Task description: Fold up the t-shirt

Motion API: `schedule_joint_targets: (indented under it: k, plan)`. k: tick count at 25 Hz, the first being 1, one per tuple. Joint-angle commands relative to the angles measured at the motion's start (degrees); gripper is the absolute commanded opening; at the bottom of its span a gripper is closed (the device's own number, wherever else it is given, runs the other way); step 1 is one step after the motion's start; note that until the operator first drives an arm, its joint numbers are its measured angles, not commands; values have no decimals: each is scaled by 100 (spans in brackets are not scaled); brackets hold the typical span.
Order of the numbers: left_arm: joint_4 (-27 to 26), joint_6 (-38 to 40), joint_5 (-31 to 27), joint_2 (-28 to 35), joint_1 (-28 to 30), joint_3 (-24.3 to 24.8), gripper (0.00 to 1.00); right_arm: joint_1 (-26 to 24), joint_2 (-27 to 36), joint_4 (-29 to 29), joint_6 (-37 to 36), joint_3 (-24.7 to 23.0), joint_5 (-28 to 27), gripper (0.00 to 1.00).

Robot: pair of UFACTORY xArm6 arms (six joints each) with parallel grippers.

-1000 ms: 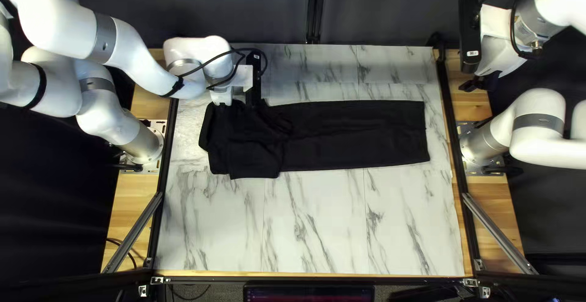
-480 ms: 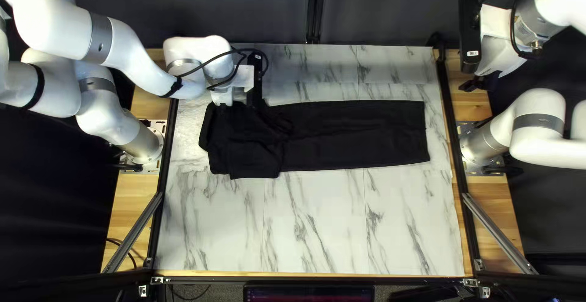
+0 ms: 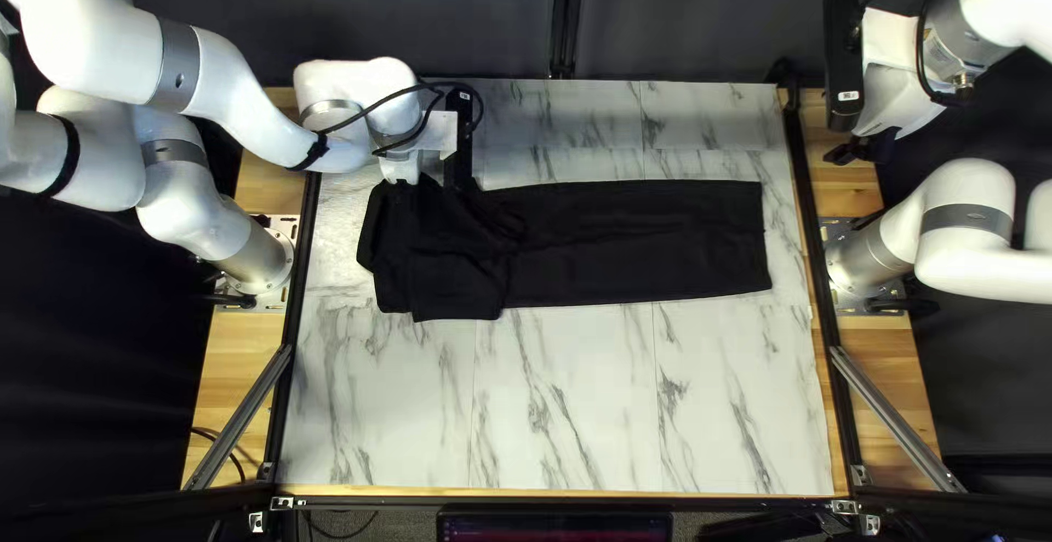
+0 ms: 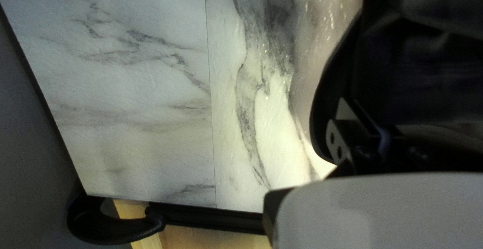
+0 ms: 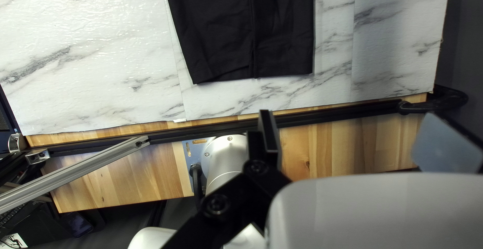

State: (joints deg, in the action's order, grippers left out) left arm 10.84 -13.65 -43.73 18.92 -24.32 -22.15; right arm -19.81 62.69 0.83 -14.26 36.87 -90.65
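- Nearest me, bare marbled desk (image 3: 592, 421), smooth, grey-veined, probably room for the next fold.
- Beyond it, the black garment (image 3: 647, 241): soft matt cloth, a long flat strip, rumpled at the left of the top left view; reads more like trousers than a t-shirt.
- At its bunched far edge, my left hand (image 3: 403, 185), likely there for a grip; clenched or released, I can't tell.
- Farther, right hand (image 3: 860, 152), released, empty, clear of the cloth, presumably leaving room.

Black garment (image 5: 226, 32) flat on marbled sheet (image 5: 105, 78), hem near black rail (image 5: 342, 115); arm base (image 5: 225, 154) on rail's other side.
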Motion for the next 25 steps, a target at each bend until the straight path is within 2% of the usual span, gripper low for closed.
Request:
schedule_joint_targets:
  k: [1,7,11,16,21,22,23,24,25]
  plan:
    - [70,41,8,20,-63,-41,0,0,0,0,0,0,0,100]
    - [205,122,-14,245,-158,3,0,0,0,0,0,0,0,100]
    - [310,147,176,296,-346,146,0,0,0,0,0,0,0,100]
    - [384,53,653,-39,-718,277,0,0,0,0,0,0,0,100]
    - [348,-3,785,-324,-799,233,1,0,0,0,0,0,0,100]
    - [344,-2,794,-351,-798,233,7,0,0,0,0,0,0,100]
    - [333,-7,791,-373,-797,234,65,0,0,0,0,0,0,100]
    - [312,3,757,-331,-780,277,100,0,0,0,0,0,0,100]
    - [301,14,725,-292,-767,298,100,0,0,0,0,0,0,100]
